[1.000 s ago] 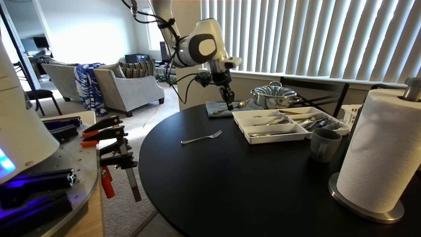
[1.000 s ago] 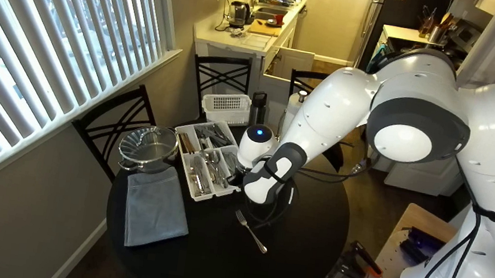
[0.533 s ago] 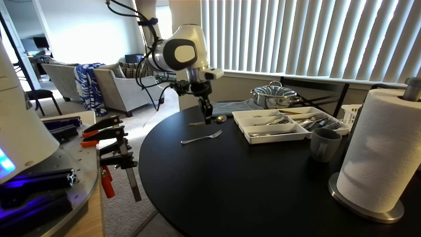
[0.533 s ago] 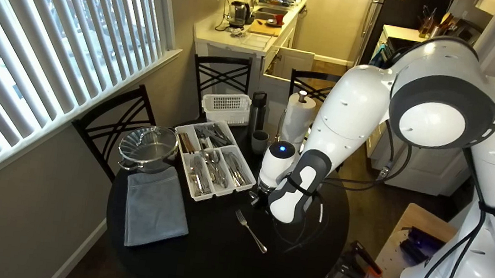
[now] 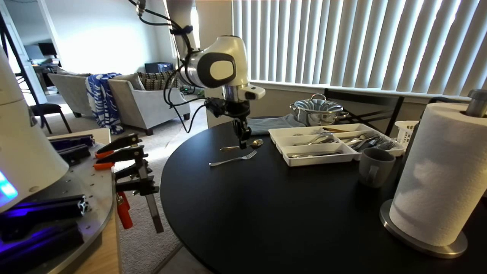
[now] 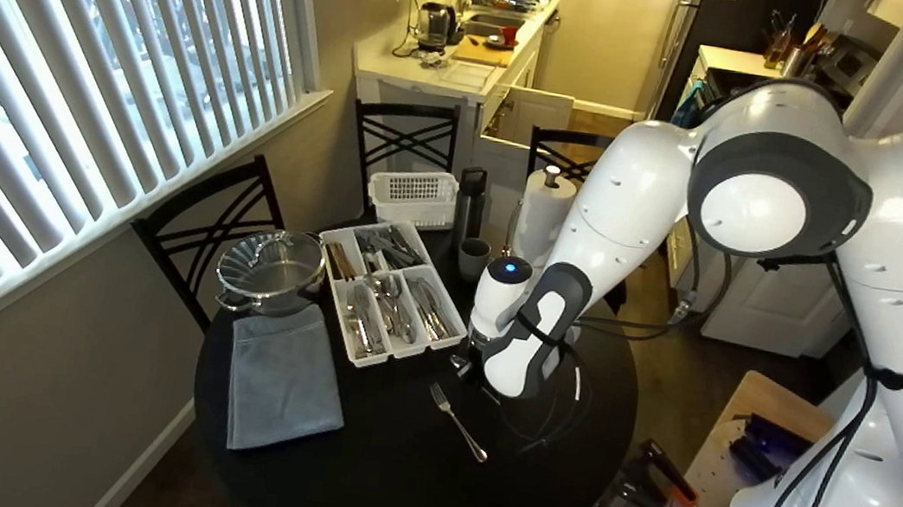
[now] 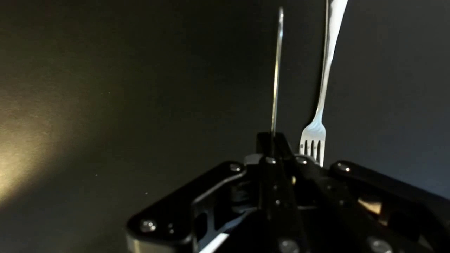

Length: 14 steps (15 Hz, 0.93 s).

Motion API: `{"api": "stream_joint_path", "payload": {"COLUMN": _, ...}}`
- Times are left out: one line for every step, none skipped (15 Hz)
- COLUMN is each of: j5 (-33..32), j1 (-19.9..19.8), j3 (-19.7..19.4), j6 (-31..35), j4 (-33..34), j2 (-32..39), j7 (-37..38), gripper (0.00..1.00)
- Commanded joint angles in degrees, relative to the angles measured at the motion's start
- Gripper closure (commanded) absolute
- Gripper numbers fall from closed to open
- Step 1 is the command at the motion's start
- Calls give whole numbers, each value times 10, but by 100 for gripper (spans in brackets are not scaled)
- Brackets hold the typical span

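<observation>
My gripper (image 5: 243,145) is shut on a metal spoon (image 5: 257,143), pointing down close over the dark round table. The spoon's bowl shows on one side of the fingers and its handle on the other. In the wrist view the thin spoon handle (image 7: 276,77) runs forward from the closed fingertips; the bowl is mostly hidden behind them. Beside it lies a fork (image 7: 314,131), roughly parallel, its tine tips partly covered by the gripper. That fork (image 6: 457,420) rests flat on the table. Whether the spoon touches the tabletop I cannot tell.
A white cutlery tray (image 5: 319,160) with several utensils stands near the gripper. Around it are a folded grey-blue cloth (image 6: 285,389), a steel pot (image 5: 317,116), a grey mug (image 5: 374,167), a paper towel roll (image 5: 437,171) and a dark bottle (image 6: 470,204).
The gripper has carried the spoon away from the tray and cloth and lower, to beside the fork. Over the last half second it shifted only slightly back toward the tray. The fork has not moved.
</observation>
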Motion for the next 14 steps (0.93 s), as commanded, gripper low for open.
{"api": "stream_joint_path", "payload": {"j5": 1, "j1": -69, "j3": 62, "j6": -21, "j4": 48, "j2": 54, "j7": -45, "gripper": 99}}
{"api": "stream_joint_path", "payload": {"j5": 3, "j1": -79, "j3": 70, "j6": -23, "j4": 56, "j2": 67, "j7": -49, "gripper": 99}}
{"api": "stream_joint_path", "payload": {"j5": 4, "j1": -86, "j3": 77, "j6": -22, "j4": 60, "j2": 77, "j7": -51, "gripper": 99}}
{"api": "stream_joint_path", "payload": {"j5": 5, "j1": -92, "j3": 80, "j6": -21, "j4": 66, "j2": 88, "j7": -52, "gripper": 99}}
{"api": "stream_joint_path", "payload": {"j5": 5, "j1": -95, "j3": 83, "j6": -20, "j4": 71, "j2": 97, "j7": -52, "gripper": 99}}
{"api": "stream_joint_path", "payload": {"j5": 6, "j1": -97, "j3": 85, "j6": -20, "j4": 75, "j2": 105, "j7": -51, "gripper": 99}}
{"api": "stream_joint_path", "payload": {"j5": 6, "j1": -98, "j3": 87, "j6": -20, "j4": 79, "j2": 109, "j7": -51, "gripper": 99}}
{"api": "stream_joint_path", "payload": {"j5": 6, "j1": -98, "j3": 88, "j6": -19, "j4": 81, "j2": 111, "j7": -51, "gripper": 99}}
{"api": "stream_joint_path", "payload": {"j5": 6, "j1": -99, "j3": 89, "j6": -20, "j4": 83, "j2": 111, "j7": -51, "gripper": 99}}
{"api": "stream_joint_path", "payload": {"j5": 6, "j1": -98, "j3": 89, "j6": -21, "j4": 85, "j2": 112, "j7": -51, "gripper": 99}}
{"api": "stream_joint_path", "payload": {"j5": 6, "j1": -98, "j3": 90, "j6": -22, "j4": 87, "j2": 112, "j7": -50, "gripper": 99}}
{"api": "stream_joint_path", "payload": {"j5": 6, "j1": -97, "j3": 90, "j6": -24, "j4": 89, "j2": 111, "j7": -50, "gripper": 99}}
{"api": "stream_joint_path", "payload": {"j5": 7, "j1": -95, "j3": 88, "j6": -25, "j4": 89, "j2": 110, "j7": -47, "gripper": 99}}
{"api": "stream_joint_path", "payload": {"j5": 7, "j1": -94, "j3": 87, "j6": -27, "j4": 89, "j2": 109, "j7": -47, "gripper": 99}}
